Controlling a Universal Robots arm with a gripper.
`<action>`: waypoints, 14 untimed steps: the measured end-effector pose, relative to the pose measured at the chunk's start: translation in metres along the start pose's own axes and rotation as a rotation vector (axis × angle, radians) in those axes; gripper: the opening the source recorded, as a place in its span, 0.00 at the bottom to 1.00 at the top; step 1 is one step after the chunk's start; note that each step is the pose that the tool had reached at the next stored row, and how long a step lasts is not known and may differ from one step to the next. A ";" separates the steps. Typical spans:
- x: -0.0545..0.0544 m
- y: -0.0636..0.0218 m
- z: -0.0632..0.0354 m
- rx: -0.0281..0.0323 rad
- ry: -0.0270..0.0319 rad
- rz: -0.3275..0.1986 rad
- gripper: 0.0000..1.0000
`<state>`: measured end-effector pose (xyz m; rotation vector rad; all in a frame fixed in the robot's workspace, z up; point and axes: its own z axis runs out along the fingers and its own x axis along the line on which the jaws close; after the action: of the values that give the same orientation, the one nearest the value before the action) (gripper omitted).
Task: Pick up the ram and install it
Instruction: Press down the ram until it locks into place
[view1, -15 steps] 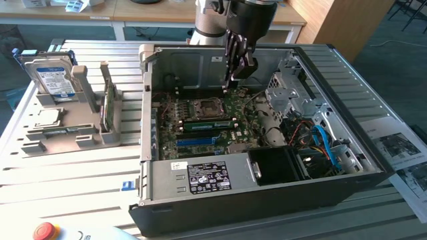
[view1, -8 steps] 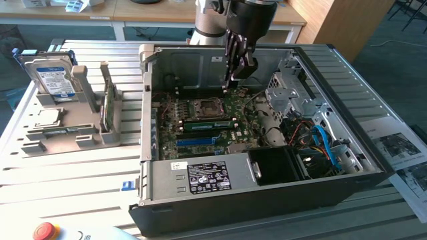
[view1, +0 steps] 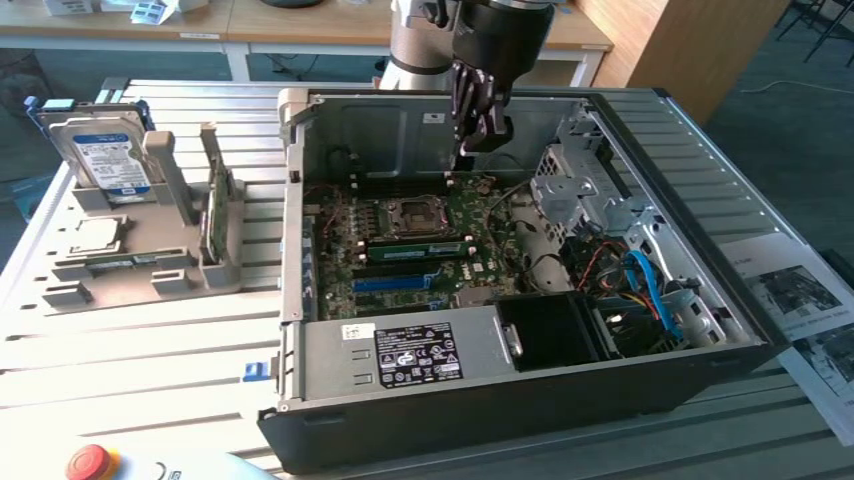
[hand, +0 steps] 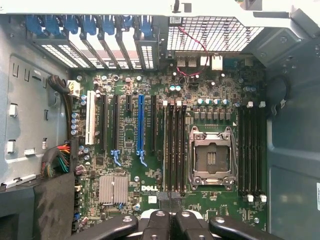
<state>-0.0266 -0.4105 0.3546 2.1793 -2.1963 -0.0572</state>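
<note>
The open black steel computer case (view1: 534, 410) holds a green, densely studded motherboard (hand: 225, 205). Above it, at 1 o'clock of the square metal processor socket (view1: 407, 215), hangs the black 2-fingered gripper (view1: 483, 142), its tips pressed together on nothing. The ram (view1: 420, 249), a long thin green board with small black chips, seems to stand in a black plastic slot at 6 o'clock of that socket. I judge seating to be the step in hand. It calls for a straight, even push on the rigid top edge until the small white end clips (hand: 165, 103) latch.
</note>
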 end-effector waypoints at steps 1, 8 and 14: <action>0.000 0.0000 0.0000 0.0000 0.0000 0.000 0.11; 0.000 0.0000 0.0000 0.0000 0.0000 0.000 0.11; 0.000 0.0000 0.0000 0.0027 0.0000 0.000 0.11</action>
<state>-0.0266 -0.4105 0.3546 2.1807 -2.1977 -0.0543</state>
